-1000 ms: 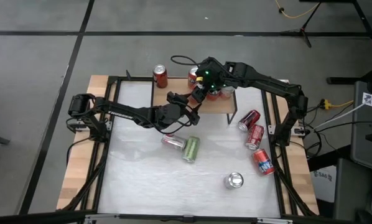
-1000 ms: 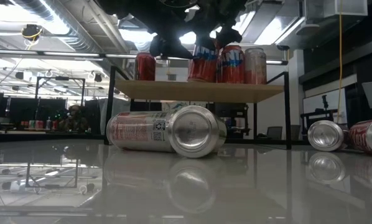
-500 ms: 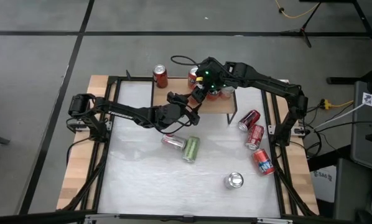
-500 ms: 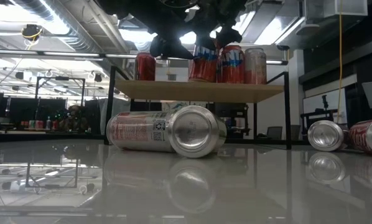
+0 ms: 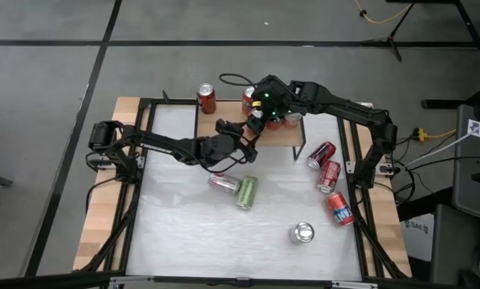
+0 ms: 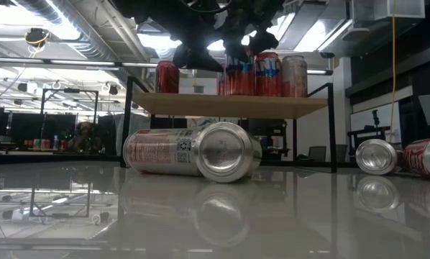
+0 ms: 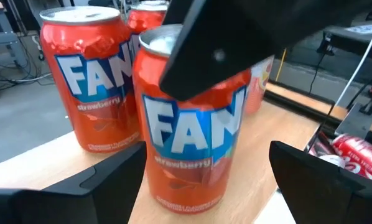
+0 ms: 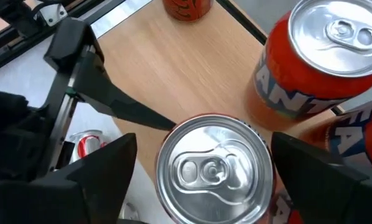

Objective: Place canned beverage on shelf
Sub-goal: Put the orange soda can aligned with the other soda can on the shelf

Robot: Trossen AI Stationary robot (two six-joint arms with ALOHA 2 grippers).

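Right claw [image 8: 204, 186] sits over the shelf [image 5: 280, 135], its two dark fingers [image 8: 93, 168] spread wide to either side of an upright orange strawberry can [image 8: 214, 168]; the wrist view looks straight down on the silver lid between them, and I cannot tell whether the pads actually touch the can's wall. That can [image 7: 195, 118] stands on the light-wood plank, just beside another upright orange can [image 7: 89, 74], with a third can partly hidden behind them. From counter height the row of cans [image 6: 254, 73] shows standing on the plank top, with the dark arms coming down onto it from above. Left claw [image 5: 244, 135] hovers at the shelf's front edge, pointed at the same can, its fingers [image 7: 111, 180] held well apart with the can in the gap but clear of both. One slim dark finger of the left claw reaches across the plank toward the can in the right wrist view. On the white counter [image 5: 184, 241] below the shelf lie a silver-and-red can [image 5: 222, 183] and a green can [image 5: 246, 192] side by side; several red cans [image 5: 328, 172] lie near the right edge, and one silver can [image 5: 303, 234] stands alone toward the front.
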